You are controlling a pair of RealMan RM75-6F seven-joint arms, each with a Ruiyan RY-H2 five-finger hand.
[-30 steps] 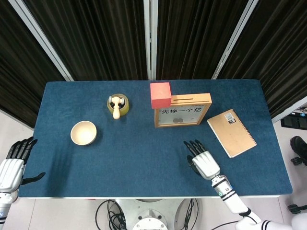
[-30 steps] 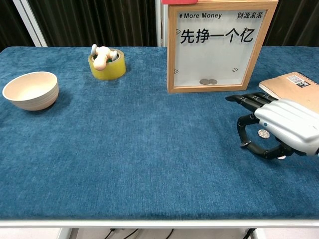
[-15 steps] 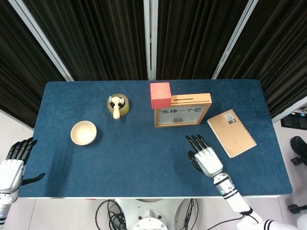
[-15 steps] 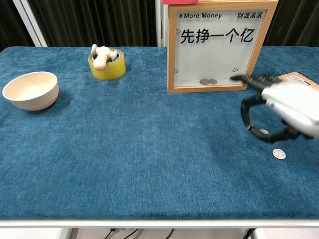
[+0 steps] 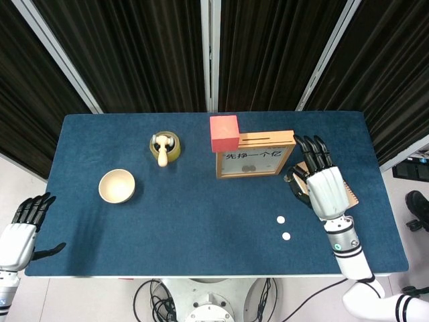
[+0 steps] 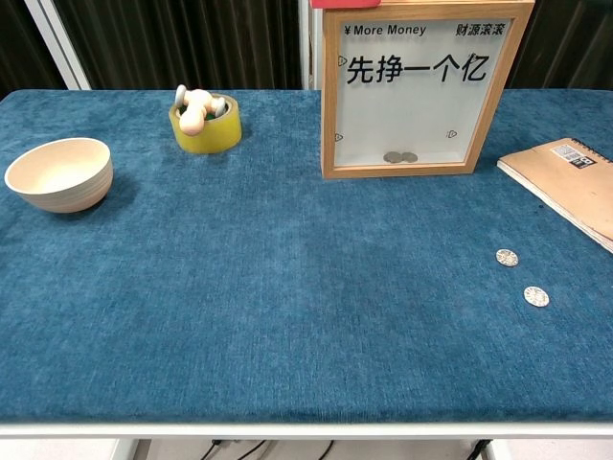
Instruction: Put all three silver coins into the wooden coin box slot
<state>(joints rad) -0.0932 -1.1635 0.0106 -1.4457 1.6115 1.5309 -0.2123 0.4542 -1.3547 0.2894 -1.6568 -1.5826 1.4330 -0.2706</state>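
Head view shows the left hand [image 5: 23, 228] at the far left, off the near-left corner of the blue table [image 5: 201, 221], its fingers spread and nothing in them. On the table's left part sits a pale bowl [image 5: 116, 186], well apart from the rest. Farther back and to the right stands a yellow tape roll [image 5: 164, 148] with a small wooden piece resting in it. Right of the middle, toward the far edge, the wooden coin box [image 5: 255, 153] stands upright, its slot [image 5: 266, 139] showing as a dark line along the top edge. A red block [image 5: 224, 133] sits on the box's left top corner. Through the box's clear front, in the chest view, two coins [image 6: 400, 157] lie side by side at the bottom.

Right of the box, the right hand [image 5: 323, 184] hovers just beside the box's right edge, above a brown notebook [image 5: 348, 194] that it partly covers. Its fingers [image 5: 313, 149] point toward the far side and are stretched out and slightly apart; whether anything is pinched beneath the palm cannot be told from above. The chest view does not show this hand.

Two silver coins [image 5: 283, 227] lie flat on the cloth nearer than the right hand, near each other but not touching, the nearer one slightly farther right.
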